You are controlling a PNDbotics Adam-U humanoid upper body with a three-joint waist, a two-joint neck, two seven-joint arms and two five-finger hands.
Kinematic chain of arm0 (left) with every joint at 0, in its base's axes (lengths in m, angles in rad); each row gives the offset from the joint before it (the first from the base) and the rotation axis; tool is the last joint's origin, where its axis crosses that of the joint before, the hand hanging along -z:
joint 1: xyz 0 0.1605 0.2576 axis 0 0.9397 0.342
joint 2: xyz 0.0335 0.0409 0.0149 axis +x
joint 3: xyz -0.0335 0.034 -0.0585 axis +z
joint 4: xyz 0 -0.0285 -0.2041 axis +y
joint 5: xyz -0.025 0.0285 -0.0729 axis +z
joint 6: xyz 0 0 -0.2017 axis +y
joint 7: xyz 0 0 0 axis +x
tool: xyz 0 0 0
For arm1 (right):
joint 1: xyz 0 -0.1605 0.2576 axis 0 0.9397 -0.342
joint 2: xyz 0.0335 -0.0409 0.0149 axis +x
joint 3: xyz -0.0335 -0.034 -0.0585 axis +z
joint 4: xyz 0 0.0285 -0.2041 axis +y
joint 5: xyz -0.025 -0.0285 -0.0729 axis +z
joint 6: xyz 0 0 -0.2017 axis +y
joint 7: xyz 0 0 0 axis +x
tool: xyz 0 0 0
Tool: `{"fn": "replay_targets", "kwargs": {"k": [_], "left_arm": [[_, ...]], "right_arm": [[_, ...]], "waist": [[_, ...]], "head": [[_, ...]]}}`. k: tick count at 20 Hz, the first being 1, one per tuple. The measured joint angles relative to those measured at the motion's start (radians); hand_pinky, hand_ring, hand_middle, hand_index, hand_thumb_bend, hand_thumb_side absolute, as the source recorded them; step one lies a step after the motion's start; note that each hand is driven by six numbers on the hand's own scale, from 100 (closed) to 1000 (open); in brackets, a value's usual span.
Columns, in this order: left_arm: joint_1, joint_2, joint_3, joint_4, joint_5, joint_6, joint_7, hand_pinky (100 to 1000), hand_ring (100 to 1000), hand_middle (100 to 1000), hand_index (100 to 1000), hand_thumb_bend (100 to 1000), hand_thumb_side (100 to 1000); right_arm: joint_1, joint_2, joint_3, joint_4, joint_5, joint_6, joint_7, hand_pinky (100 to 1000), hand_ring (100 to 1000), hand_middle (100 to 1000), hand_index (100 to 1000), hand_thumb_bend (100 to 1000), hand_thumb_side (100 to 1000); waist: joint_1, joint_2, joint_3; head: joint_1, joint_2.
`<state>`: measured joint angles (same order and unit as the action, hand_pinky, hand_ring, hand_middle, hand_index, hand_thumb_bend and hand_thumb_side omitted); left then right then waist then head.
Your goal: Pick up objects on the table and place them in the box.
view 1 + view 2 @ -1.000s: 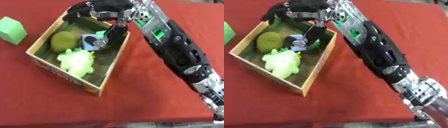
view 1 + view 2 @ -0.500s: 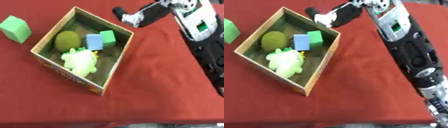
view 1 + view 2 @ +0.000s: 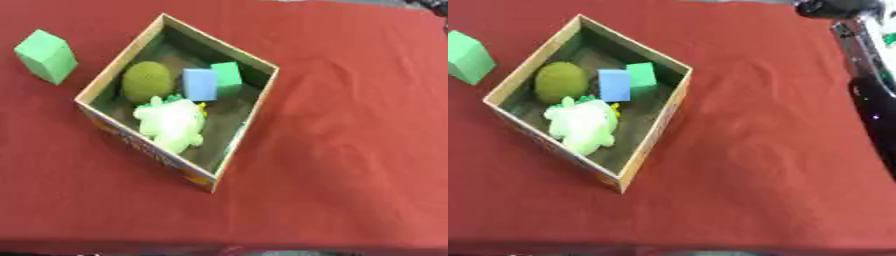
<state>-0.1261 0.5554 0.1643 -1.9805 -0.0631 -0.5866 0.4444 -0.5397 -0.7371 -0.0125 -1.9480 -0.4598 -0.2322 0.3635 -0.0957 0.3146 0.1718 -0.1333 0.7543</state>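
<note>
An open cardboard box (image 3: 120,57) stands on the red tablecloth, turned cornerwise. Inside it lie an olive-green ball (image 3: 146,81), a blue block (image 3: 199,84), a small green block (image 3: 227,77) and a pale green plush toy (image 3: 171,121). A larger green block (image 3: 47,55) stands outside the box, to its left on the cloth. My right arm (image 3: 870,85) shows only along the right edge of the right eye view. Its dark end, the right hand (image 3: 834,7), sits at the top right, far from the box and too blurred to read. My left hand is out of sight.
The red cloth (image 3: 350,140) covers the whole table, with open room to the right of the box and in front of it. The table's front edge runs along the bottom of the view.
My right hand was open over the box, near the small green block, a second ago. That block lies in the box, and the arm has drawn back up and to the right.
</note>
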Motion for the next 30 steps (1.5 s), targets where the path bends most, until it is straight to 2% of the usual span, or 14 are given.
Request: {"fn": "replay_targets", "kwargs": {"k": [4, 9, 12, 13, 14, 15, 21, 25, 30], "left_arm": [[0.022, 0.023, 0.000, 0.000, -0.026, 0.000, 0.001, 873, 928, 804, 887, 100, 652], [0.071, 0.076, 0.001, 0.000, -0.077, 0.016, 0.008, 868, 918, 798, 888, 100, 626], [0.098, 0.114, 0.001, -0.001, -0.116, 0.026, 0.017, 864, 910, 791, 887, 100, 617], [0.108, 0.127, 0.002, -0.001, -0.128, 0.031, 0.022, 862, 908, 790, 887, 100, 618], [0.119, 0.139, 0.003, -0.001, -0.140, 0.036, 0.027, 861, 906, 787, 886, 100, 615], [0.130, 0.151, 0.004, -0.002, -0.153, 0.042, 0.033, 860, 904, 787, 888, 100, 611], [0.199, 0.244, 0.016, -0.003, -0.233, 0.091, 0.018, 852, 892, 787, 896, 100, 564], [0.218, 0.324, 0.026, -0.004, -0.292, 0.145, -0.033, 848, 895, 795, 903, 107, 535], [0.205, 0.402, 0.025, 0.019, -0.370, 0.212, -0.108, 847, 899, 804, 910, 168, 492]], "right_arm": [[0.091, -0.032, -0.078, -0.025, -0.062, -0.044, -0.053, 967, 1000, 673, 851, 100, 470], [0.207, -0.072, -0.134, -0.032, -0.079, -0.112, -0.126, 955, 1000, 661, 839, 100, 470], [0.276, -0.073, -0.165, -0.032, -0.064, -0.154, -0.169, 947, 1000, 655, 831, 100, 495], [0.299, -0.073, -0.177, -0.033, -0.056, -0.168, -0.183, 946, 1000, 654, 831, 100, 470], [0.322, -0.073, -0.189, -0.033, -0.047, -0.181, -0.196, 945, 1000, 654, 830, 100, 493], [0.346, -0.072, -0.202, -0.033, -0.038, -0.195, -0.208, 945, 1000, 652, 830, 100, 470], [0.483, -0.046, -0.262, -0.034, 0.027, -0.283, -0.262, 948, 1000, 642, 825, 100, 470], [0.526, -0.025, -0.269, -0.034, 0.073, -0.342, -0.293, 949, 1000, 637, 823, 100, 470], [0.553, -0.003, -0.270, -0.035, 0.117, -0.407, -0.331, 950, 1000, 633, 822, 100, 470]], "waist": [[0.013, 0.001, -0.010], [0.022, 0.001, -0.024], [0.026, 0.001, -0.024], [0.026, 0.001, -0.024], [0.026, 0.001, -0.023], [0.026, 0.001, -0.023], [0.030, 0.006, -0.019], [0.039, 0.013, -0.016], [0.039, 0.026, -0.021]], "head": [[0.061, -0.007], [0.121, -0.011], [0.134, -0.018], [0.137, -0.021], [0.140, -0.025], [0.141, -0.028], [0.141, -0.044], [0.150, -0.044], [0.174, -0.048]]}}
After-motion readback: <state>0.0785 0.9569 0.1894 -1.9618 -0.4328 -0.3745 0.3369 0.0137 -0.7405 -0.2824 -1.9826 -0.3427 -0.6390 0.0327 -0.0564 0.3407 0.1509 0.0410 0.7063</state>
